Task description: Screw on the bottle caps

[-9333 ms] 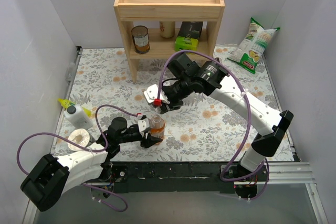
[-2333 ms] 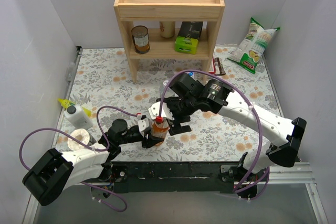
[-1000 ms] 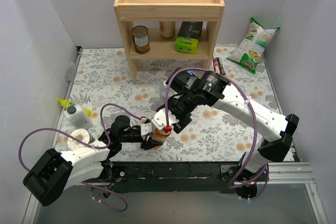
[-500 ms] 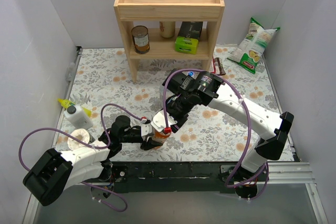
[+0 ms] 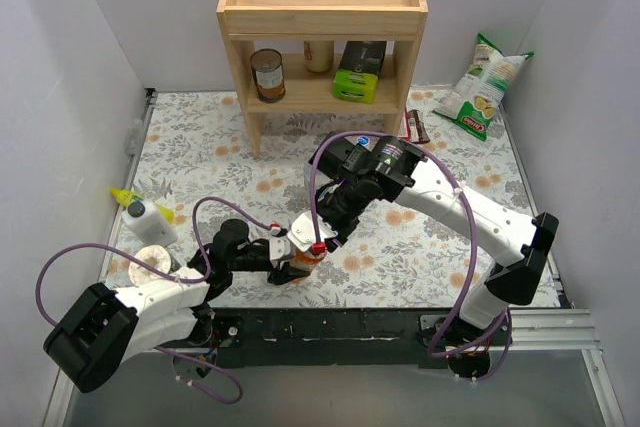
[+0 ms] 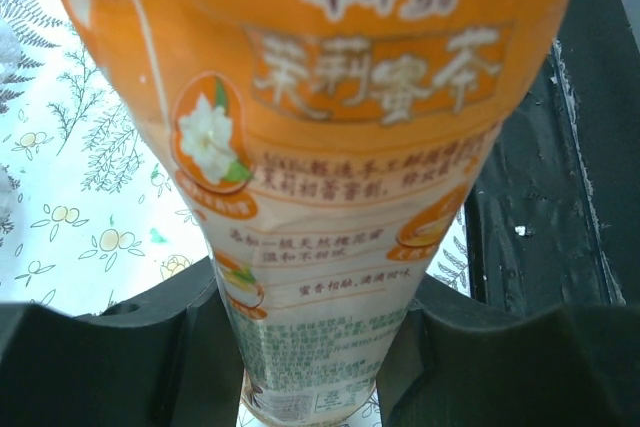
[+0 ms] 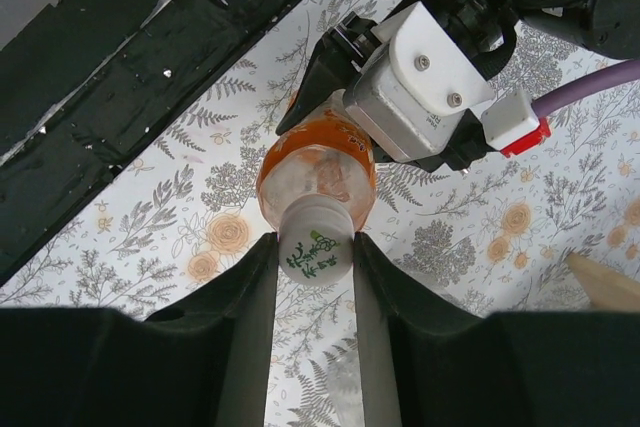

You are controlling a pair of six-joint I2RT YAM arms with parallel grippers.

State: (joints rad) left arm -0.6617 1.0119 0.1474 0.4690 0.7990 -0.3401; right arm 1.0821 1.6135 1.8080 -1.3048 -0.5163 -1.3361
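One orange bottle (image 6: 330,147) labelled 茉莉蜜茶, white cap (image 7: 317,252) atop.

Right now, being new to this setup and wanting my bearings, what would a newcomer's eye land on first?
The orange bottle near the front middle of the table draws the eye first. The left gripper clamps it, and the right gripper pinches the white cap on its neck. Behind them, a wooden shelf stands at the far edge, and a snack bag lies in the far right corner.
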